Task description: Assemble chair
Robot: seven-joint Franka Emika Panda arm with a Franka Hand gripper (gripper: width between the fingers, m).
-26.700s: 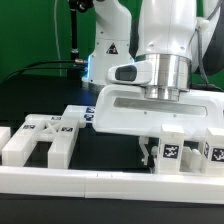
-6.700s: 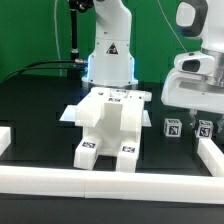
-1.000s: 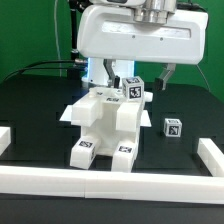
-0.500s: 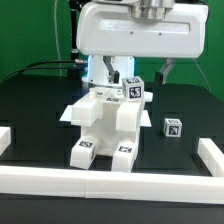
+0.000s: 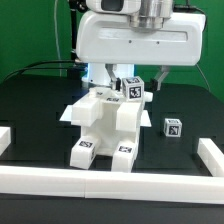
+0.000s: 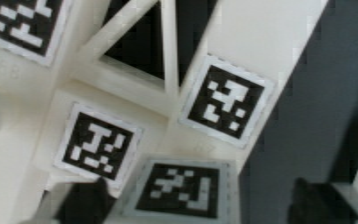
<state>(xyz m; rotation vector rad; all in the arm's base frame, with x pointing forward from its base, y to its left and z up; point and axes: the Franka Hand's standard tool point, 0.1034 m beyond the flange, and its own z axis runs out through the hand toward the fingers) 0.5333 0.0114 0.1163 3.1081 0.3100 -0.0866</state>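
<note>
Black table (image 5: 40,100): the end effector (image 5: 138,80) straddles a tagged block (image 5: 133,89) atop the chair body (image 5: 105,125), probably seating it. It is not gripping yet. A spare block (image 5: 172,127) lies at three o'clock.

Plain green backdrop (image 5: 30,30) behind a matte black tabletop (image 5: 35,100) (white rails (image 5: 110,180) along its near edges).

No words, numbers or brand names can be read. The only signs are black-and-white square tags: two on the front ends of the white frame (image 5: 105,122), at least one on its top, one on the small block (image 5: 131,88) and one on the loose block (image 5: 172,127). The wrist view shows four such tags (image 6: 224,97) on white parts.
</note>
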